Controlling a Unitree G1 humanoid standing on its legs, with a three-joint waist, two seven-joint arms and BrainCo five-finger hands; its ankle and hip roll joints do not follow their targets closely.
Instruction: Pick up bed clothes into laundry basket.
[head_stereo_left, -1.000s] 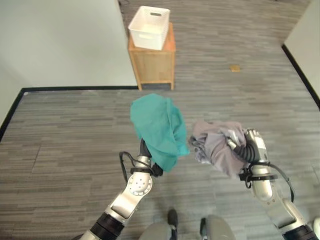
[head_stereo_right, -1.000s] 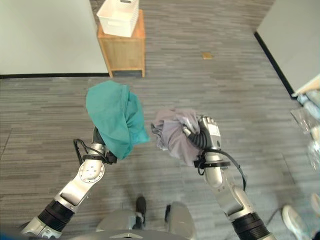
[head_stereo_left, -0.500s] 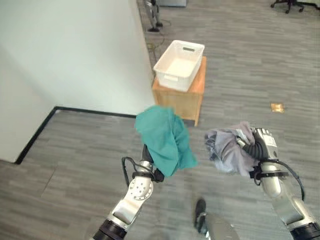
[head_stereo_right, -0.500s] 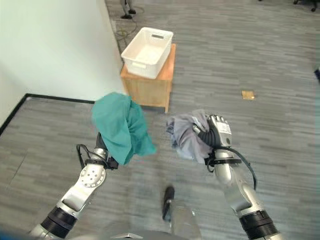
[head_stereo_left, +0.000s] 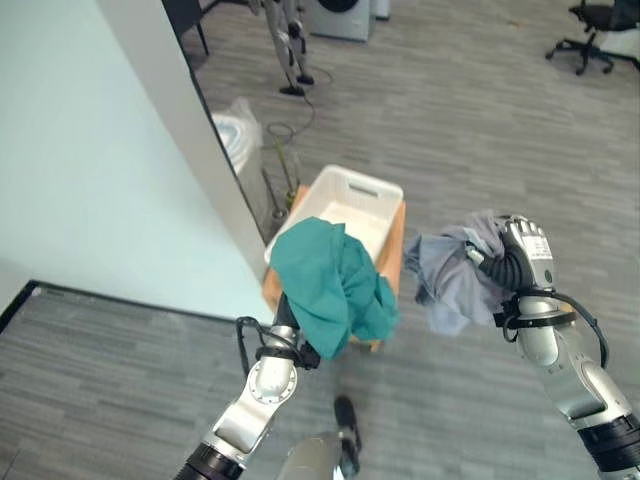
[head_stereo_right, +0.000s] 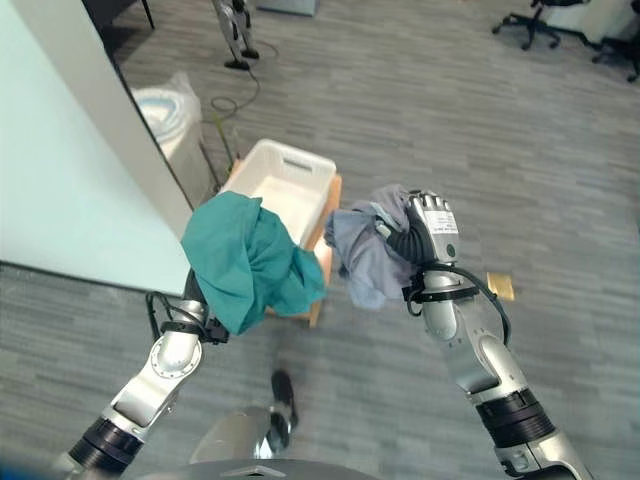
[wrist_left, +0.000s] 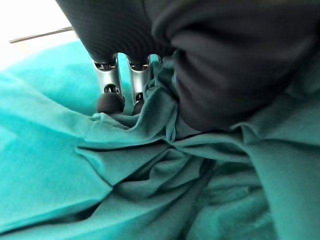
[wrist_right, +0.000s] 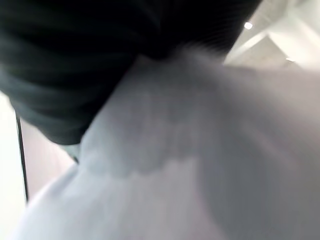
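While both loads hang clear of the floor, read them as follows.
Teal cloth: you have the crumpled teal cotton garment (head_stereo_left: 330, 285) bunched in the left hand (wrist_left: 116, 85), fingers curled into its folds.
Grey cloth: the rumpled pale grey garment (head_stereo_right: 368, 252) is clutched by the right hand (head_stereo_right: 432, 232).
Handling: both look soft, light and floppy; keep hold of gathered folds, not edges.
Basket: the white plastic laundry basket (head_stereo_left: 350, 203) sits empty on the small wooden stand (head_stereo_left: 394, 262), just ahead.

light: even, bright indoor | shadows: soft | blur: right wrist view out of focus
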